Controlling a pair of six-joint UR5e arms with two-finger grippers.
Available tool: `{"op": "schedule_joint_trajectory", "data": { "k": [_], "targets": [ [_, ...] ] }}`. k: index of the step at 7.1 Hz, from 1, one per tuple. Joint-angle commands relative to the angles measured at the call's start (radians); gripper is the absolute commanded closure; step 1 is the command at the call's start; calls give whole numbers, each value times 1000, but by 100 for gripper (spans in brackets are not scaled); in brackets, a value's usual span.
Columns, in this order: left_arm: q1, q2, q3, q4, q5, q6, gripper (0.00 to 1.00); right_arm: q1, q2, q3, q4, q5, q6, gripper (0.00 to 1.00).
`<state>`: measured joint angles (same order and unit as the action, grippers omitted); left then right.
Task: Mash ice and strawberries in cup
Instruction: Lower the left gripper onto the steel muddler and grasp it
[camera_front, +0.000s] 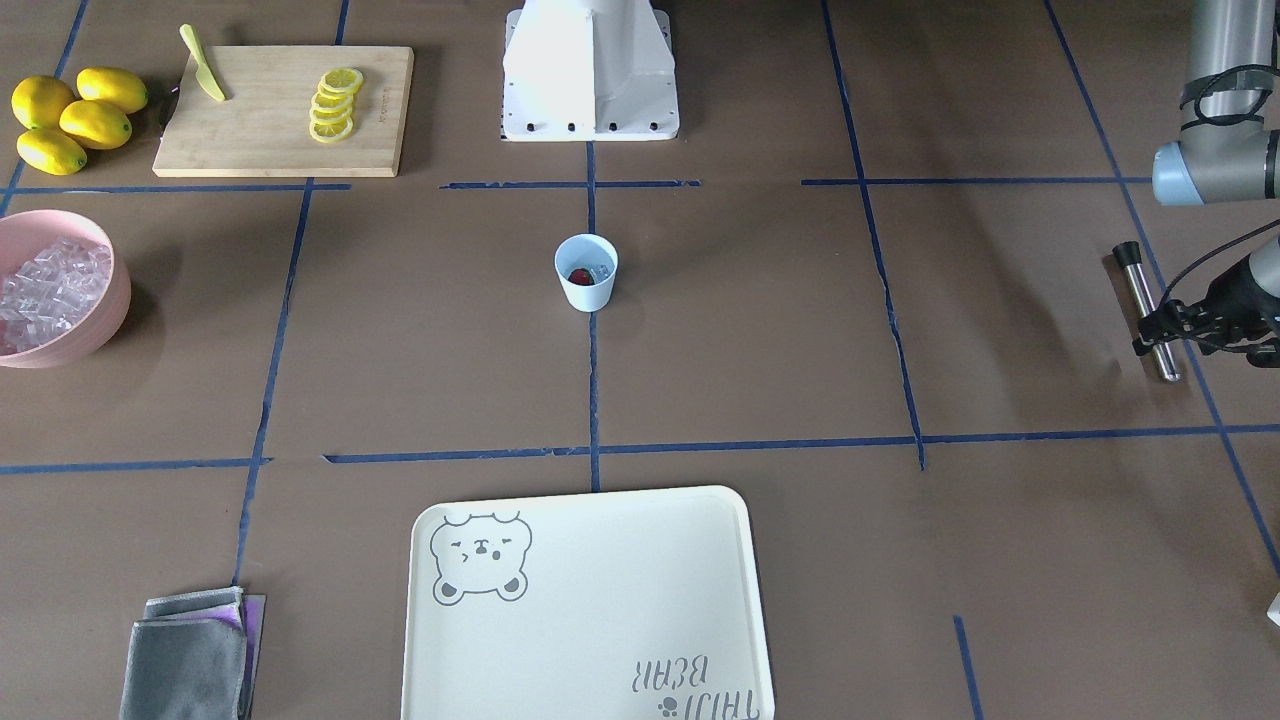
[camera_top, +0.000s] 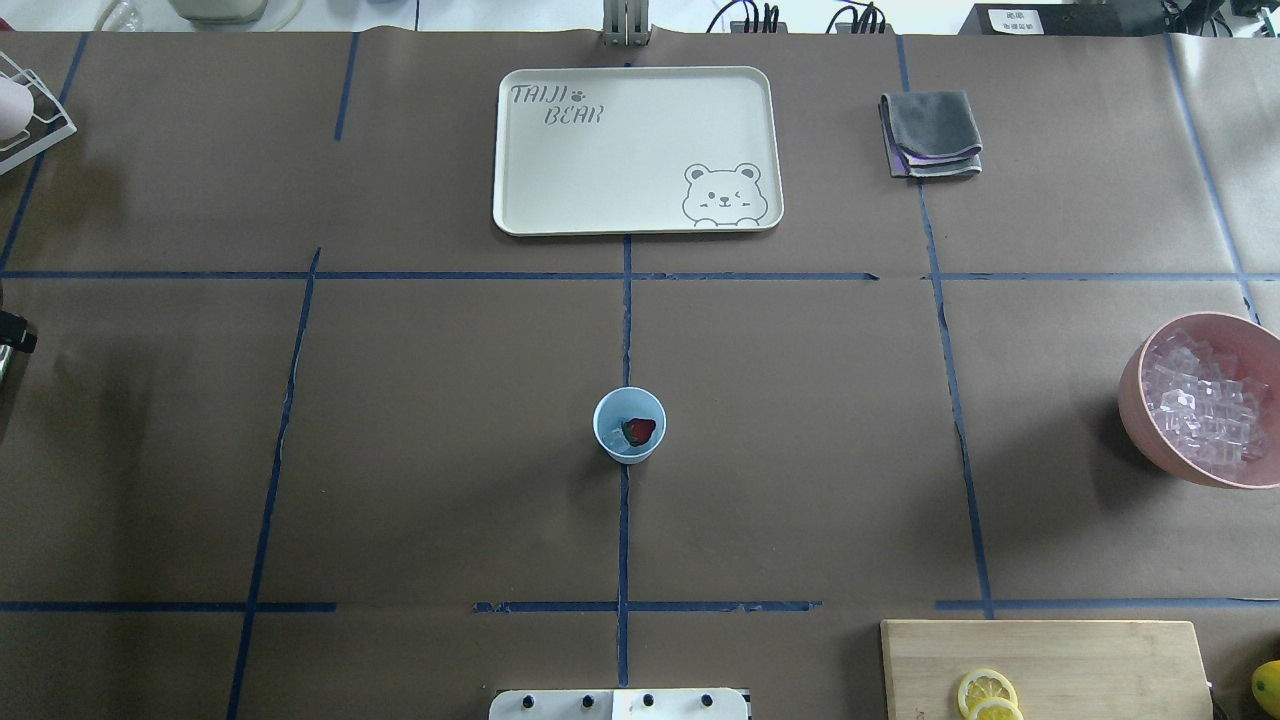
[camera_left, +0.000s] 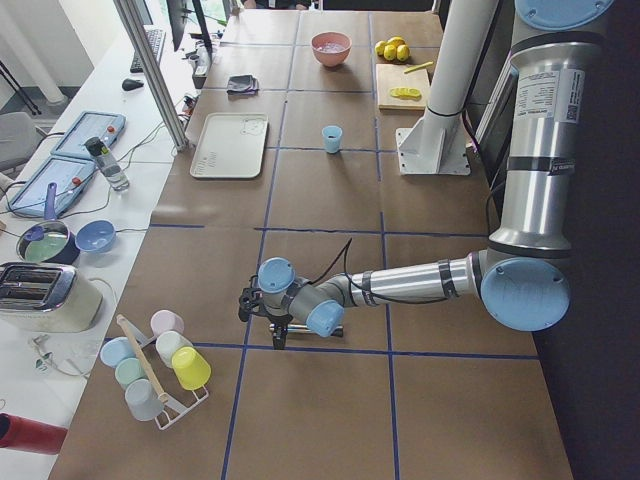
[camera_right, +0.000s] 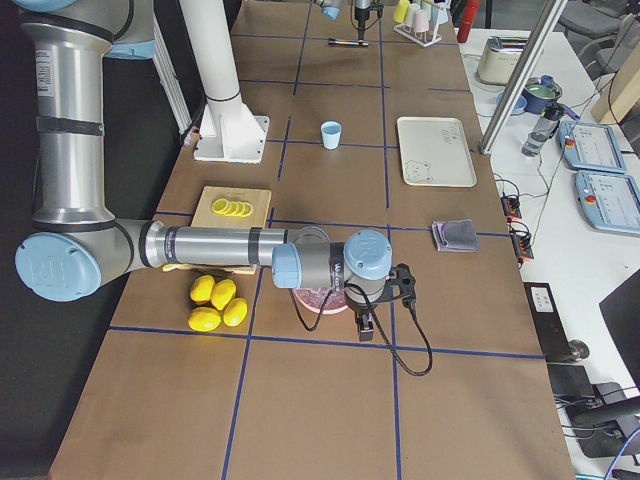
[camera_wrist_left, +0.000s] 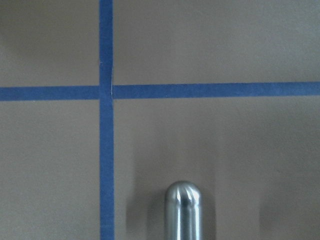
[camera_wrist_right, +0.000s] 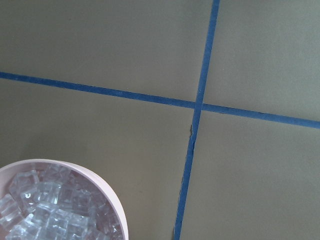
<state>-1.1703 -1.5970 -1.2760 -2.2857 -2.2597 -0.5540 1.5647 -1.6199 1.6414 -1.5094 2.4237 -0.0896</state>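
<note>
The pale-blue cup (camera_front: 586, 272) stands upright at the table's middle on a blue tape line. Inside it lie a dark-red strawberry (camera_top: 638, 431) and a bit of clear ice (camera_front: 601, 271). Far off at the table's end, my left gripper (camera_front: 1152, 338) sits low over a metal rod (camera_front: 1147, 305) lying on the table, its fingers on either side of it. They do not press on it. The rod's rounded tip (camera_wrist_left: 183, 207) shows at the bottom of the left wrist view. My right gripper (camera_right: 366, 322) hangs by the pink bowl (camera_wrist_right: 111, 192) of ice cubes (camera_wrist_right: 50, 207); it is open.
A cream bear tray (camera_front: 600, 610) lies across the table from the robot base. A cutting board (camera_front: 270, 130) carries lemon slices (camera_front: 334, 104) and a green knife (camera_front: 203, 63), with whole lemons (camera_front: 75, 118) beside it. A folded grey cloth (camera_front: 187, 655) and a cup rack (camera_left: 155, 365) sit at the edges.
</note>
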Motion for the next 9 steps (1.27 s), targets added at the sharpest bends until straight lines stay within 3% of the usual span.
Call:
{"op": "schedule_joint_trajectory", "data": {
  "k": [1, 6, 9],
  "targets": [
    [1, 0, 1, -1, 0, 0, 2, 1, 0, 0, 0, 0, 1, 1],
    [9, 0, 1, -1, 15, 0, 19, 0, 2, 0, 2, 2, -1, 1],
    [9, 0, 3, -1, 15, -1, 52, 0, 2, 0, 2, 2, -1, 1]
  ]
}}
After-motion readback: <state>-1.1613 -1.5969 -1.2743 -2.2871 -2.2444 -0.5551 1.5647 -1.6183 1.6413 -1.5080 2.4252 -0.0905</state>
